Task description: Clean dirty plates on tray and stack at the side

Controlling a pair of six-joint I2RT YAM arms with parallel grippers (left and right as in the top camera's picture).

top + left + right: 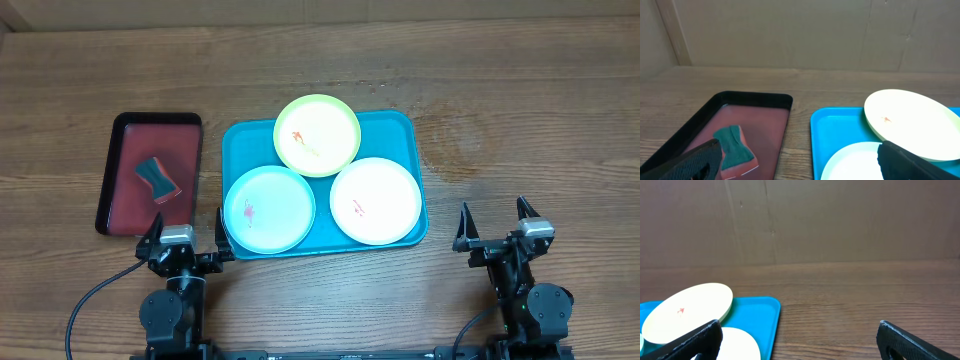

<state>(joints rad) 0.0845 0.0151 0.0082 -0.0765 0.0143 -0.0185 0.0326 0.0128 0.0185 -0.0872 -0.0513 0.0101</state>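
Observation:
The turquoise tray (400,125) holds three plates. The yellow-green plate (317,135) sits at the back, resting on the rims of the pale blue plate (269,208) at front left and the white plate (375,200) at front right. Each has a small red smear. My left gripper (186,240) is open and empty at the table's front, before the tray's left corner. My right gripper (495,228) is open and empty at the front right, right of the tray. The left wrist view shows the tray (837,135) and yellow-green plate (910,122); the right wrist view shows the same tray (757,317) and plate (687,311).
A dark red, black-rimmed tray (125,215) lies left of the turquoise tray and holds a teal and pink sponge (157,178), also in the left wrist view (735,147). Bare wooden table (520,130) stretches right of the turquoise tray. A cardboard wall stands behind.

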